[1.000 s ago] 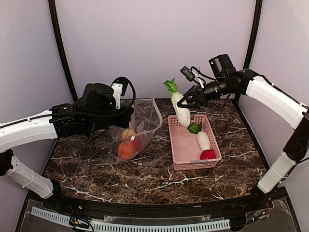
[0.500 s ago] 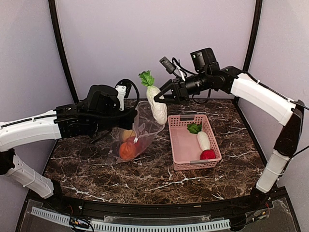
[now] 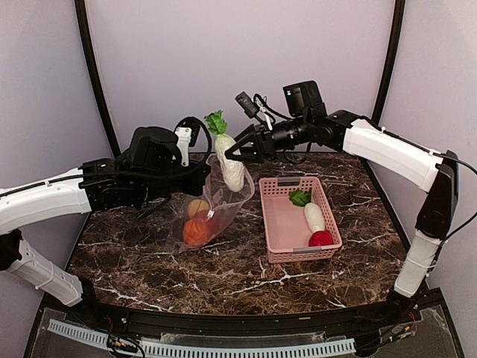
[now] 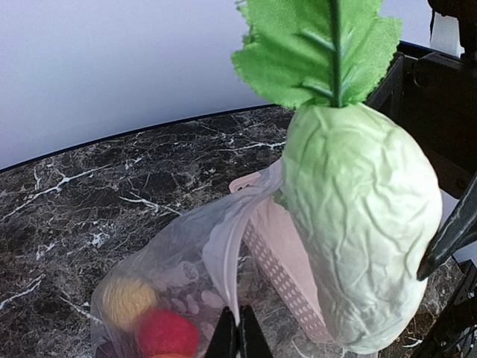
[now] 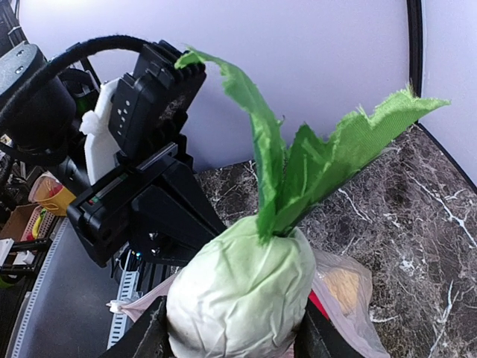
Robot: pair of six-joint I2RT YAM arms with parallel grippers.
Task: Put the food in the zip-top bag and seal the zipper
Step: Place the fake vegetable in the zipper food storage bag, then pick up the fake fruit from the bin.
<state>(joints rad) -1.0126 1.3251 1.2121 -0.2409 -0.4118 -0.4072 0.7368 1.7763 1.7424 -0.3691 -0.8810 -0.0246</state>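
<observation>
Holding radish (image 3: pixel 231 168) 1 | bag (image 3: pixel 227 205): balls (image 3: pixel 195 231) 3 | basket (image 3: pixel 298 256): second radish (image 3: pixel 314 216), ball (image 3: pixel 321 239) 1

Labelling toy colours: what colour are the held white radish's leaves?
Bright green fabric leaves on the white elongated toy radish; right wrist view shows them best.

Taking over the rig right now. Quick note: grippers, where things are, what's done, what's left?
Left gripper: shut on the bag at its mouth edge, holding it up and open.
Right gripper: shut on a radish, leaves up, tip at the bag's mouth, not released.
Done: orange ball, yellow ball and red ball are in the bag.
Left: drop this radish in, move the second radish and the other red ball over from the pink basket, then seal the bag.
</observation>
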